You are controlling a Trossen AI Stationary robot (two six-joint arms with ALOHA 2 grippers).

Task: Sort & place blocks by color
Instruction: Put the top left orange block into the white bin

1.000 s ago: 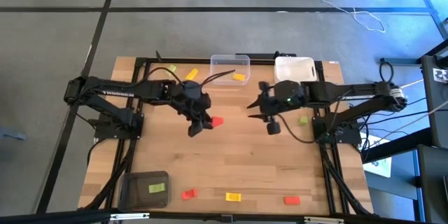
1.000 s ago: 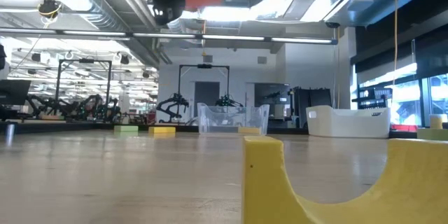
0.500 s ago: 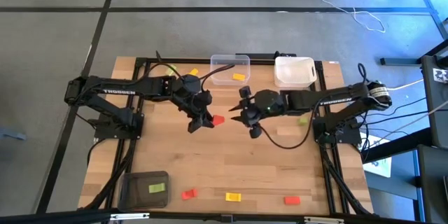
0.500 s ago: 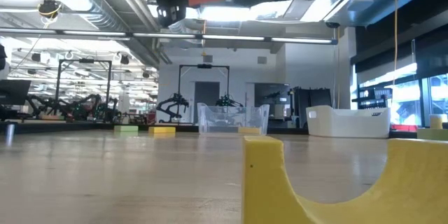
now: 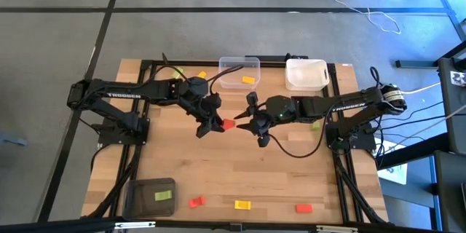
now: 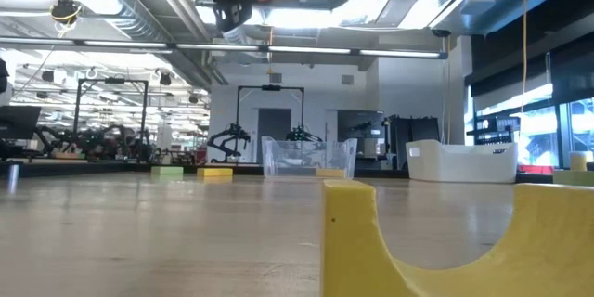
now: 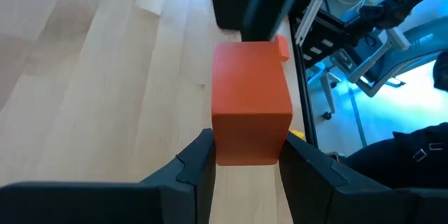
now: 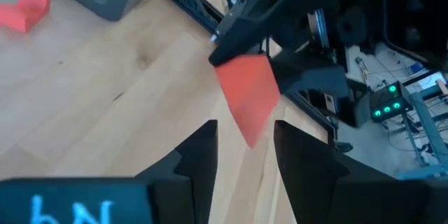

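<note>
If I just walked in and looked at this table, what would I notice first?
Probably the two dark robot arms meeting in the air over the middle of the table, passing a red block between them. The left gripper holds it, and the right gripper has its open fingers just short of the block's other end. Farther back sit a clear bin and a white bin.

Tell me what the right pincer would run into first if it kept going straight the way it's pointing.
Most likely the red block held in the left pincer. The right pincer points straight at it above mid-table, its open fingers just short of the block's near corner. Depth is hard to judge, so contact isn't certain yet.
</note>
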